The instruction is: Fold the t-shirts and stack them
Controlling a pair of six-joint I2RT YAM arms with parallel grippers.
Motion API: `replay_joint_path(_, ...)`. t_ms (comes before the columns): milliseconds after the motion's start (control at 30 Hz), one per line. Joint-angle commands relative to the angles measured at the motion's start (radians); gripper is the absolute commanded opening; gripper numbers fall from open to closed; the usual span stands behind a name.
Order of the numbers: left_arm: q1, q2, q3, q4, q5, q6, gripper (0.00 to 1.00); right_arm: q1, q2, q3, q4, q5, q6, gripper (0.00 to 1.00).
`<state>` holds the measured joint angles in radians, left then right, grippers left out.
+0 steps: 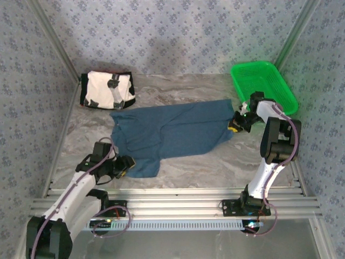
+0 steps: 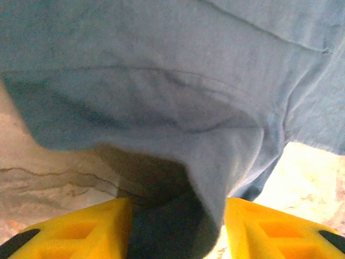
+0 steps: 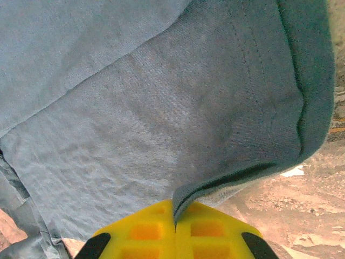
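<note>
The dark teal-blue t-shirt (image 1: 172, 129) lies spread and wrinkled across the middle of the table. My right gripper (image 1: 235, 123) is at its right end, shut on a hemmed corner of the cloth (image 3: 215, 186); the yellow fingers (image 3: 145, 232) meet with the hem pinched between them. At the shirt's near left corner, my left gripper (image 1: 125, 166) has its yellow fingers (image 2: 81, 229) standing apart, with a bunched fold of the teal cloth (image 2: 172, 226) between them. The cream-white t-shirt with black edges (image 1: 108, 90) sits folded at the back left.
A bright green plastic basket (image 1: 264, 86) stands at the back right, just behind the right gripper. Patterned walls close in the table on three sides. Bare marbled tabletop (image 1: 215, 162) shows in front of the teal shirt.
</note>
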<state>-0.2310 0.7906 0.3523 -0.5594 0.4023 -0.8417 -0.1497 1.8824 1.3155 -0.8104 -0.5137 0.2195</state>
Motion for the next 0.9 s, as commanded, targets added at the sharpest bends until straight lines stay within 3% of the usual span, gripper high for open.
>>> replay_joint_path(0, -0.031, -0.013, 0.0, -0.072, -0.056, -0.038, 0.47, 0.002, 0.017, 0.032, -0.015, -0.02, -0.003, 0.0)
replay_joint_path(167, -0.104, -0.026, 0.002, -0.112, -0.115, -0.067, 0.48, 0.001, 0.017, 0.034, -0.015, -0.022, 0.0, 0.0)
replay_joint_path(433, -0.131, -0.083, -0.011, -0.112, -0.124, -0.077, 0.47, 0.001, 0.018, 0.035, -0.015, -0.022, 0.0, 0.0)
replay_joint_path(533, -0.139, -0.104, -0.026, -0.078, -0.084, -0.076, 0.37, 0.002, 0.021, 0.033, -0.012, -0.025, 0.007, 0.0)
replay_joint_path(733, -0.143, -0.147, -0.009, 0.002, 0.053, -0.083, 0.02, 0.0, 0.0, 0.024, -0.013, -0.02, 0.02, 0.0)
replay_joint_path(867, -0.116, -0.219, 0.107, -0.149, -0.008, -0.062, 0.0, -0.003, -0.029, 0.017, -0.037, -0.002, 0.016, 0.0)
